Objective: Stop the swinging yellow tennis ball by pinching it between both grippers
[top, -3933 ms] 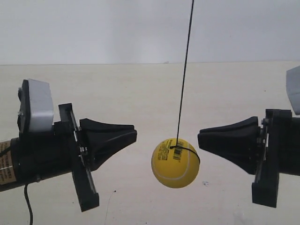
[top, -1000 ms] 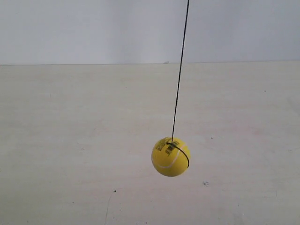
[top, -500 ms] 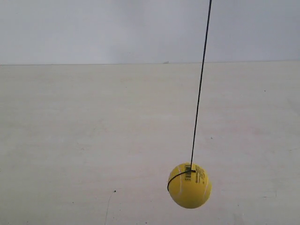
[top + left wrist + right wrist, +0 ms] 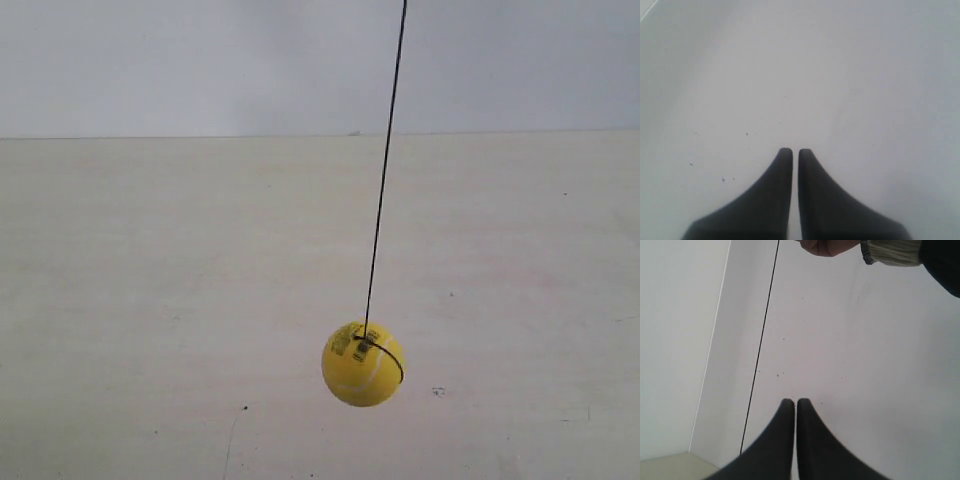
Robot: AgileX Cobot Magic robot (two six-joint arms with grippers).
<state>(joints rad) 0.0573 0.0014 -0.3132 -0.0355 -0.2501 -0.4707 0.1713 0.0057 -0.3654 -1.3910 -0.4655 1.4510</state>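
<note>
Yellow tennis ball: had swung back leftward, still unpinched. Your left claw and right claw: each pressed together, empty, withdrawn.

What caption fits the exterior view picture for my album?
A yellow tennis ball hangs alone on a thin black string.

lab-like test bench, plain white wall, pale tabletop, yellow tennis ball hung on black string
</note>
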